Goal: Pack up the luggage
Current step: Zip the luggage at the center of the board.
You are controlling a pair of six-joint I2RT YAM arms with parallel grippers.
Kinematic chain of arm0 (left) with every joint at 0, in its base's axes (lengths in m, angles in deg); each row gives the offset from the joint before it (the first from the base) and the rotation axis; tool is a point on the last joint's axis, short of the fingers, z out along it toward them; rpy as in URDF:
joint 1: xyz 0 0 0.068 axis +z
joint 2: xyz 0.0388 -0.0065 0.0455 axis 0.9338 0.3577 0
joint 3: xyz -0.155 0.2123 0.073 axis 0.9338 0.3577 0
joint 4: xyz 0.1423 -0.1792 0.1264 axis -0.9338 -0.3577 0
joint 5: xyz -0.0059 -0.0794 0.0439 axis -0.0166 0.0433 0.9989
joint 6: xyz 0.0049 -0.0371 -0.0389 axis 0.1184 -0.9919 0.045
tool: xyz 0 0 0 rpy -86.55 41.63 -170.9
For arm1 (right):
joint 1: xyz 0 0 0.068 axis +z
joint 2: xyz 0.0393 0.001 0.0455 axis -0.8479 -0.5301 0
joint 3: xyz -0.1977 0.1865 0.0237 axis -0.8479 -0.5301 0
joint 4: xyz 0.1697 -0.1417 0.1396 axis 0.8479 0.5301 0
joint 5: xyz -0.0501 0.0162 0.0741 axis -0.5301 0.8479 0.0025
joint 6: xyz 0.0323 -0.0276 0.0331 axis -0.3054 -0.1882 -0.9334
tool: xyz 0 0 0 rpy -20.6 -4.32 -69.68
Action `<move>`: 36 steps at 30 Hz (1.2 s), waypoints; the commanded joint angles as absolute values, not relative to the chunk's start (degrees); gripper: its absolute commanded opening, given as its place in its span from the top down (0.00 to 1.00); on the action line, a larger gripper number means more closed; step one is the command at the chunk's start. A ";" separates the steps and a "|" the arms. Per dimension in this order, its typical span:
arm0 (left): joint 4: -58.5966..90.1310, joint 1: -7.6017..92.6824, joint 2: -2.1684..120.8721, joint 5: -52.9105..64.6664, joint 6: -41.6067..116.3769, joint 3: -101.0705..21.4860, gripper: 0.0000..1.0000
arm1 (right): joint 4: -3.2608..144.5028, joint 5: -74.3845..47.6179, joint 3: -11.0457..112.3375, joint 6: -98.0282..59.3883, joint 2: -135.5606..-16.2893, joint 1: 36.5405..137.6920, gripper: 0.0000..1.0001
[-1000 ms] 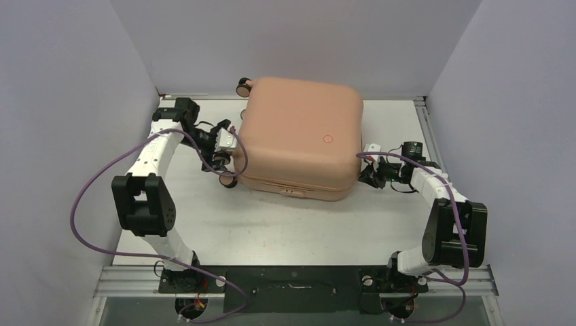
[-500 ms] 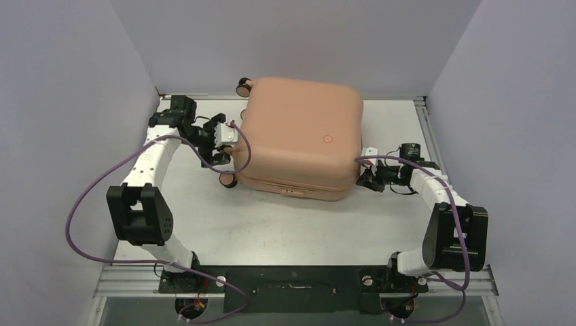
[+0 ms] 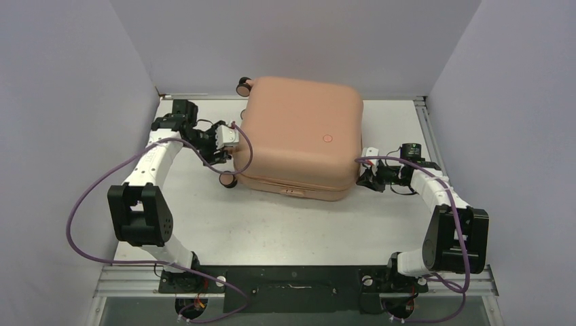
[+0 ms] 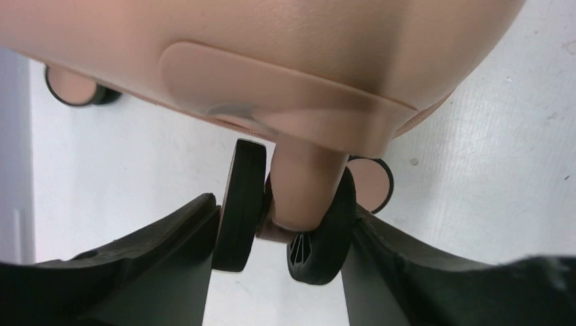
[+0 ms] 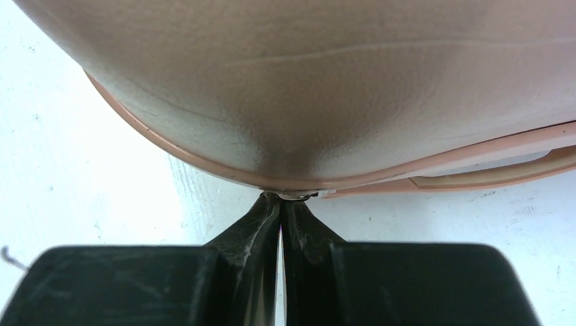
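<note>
Narrowing from wide, the left gripper point(image 4: 285, 210) now clamps a twin-wheel caster point(image 4: 239, 204) of the closed suitcase point(image 3: 299, 136) lying on the table point(image 3: 204, 224); the right gripper point(image 5: 280, 204) has pinched shut at its zip seam point(image 5: 475, 151), probably bracing for zipping.

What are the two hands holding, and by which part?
The left hand clamps the luggage by a twin caster wheel. The right hand is shut at the shell's seam; whether it pinches anything cannot be told.

On the table point(image 3: 272, 224) the luggage point(image 3: 299, 136) lies between left gripper point(image 3: 223, 142) — astride a wheel point(image 4: 239, 204) — and right gripper point(image 5: 280, 207), seemingly touching its near right corner.
</note>
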State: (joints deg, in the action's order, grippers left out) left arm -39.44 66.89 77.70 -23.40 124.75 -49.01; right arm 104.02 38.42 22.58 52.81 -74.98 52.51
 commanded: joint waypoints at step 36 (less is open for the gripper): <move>-23.61 68.23 65.02 -27.28 110.30 -43.97 1.00 | 103.71 41.51 29.96 49.43 -80.35 53.83 0.73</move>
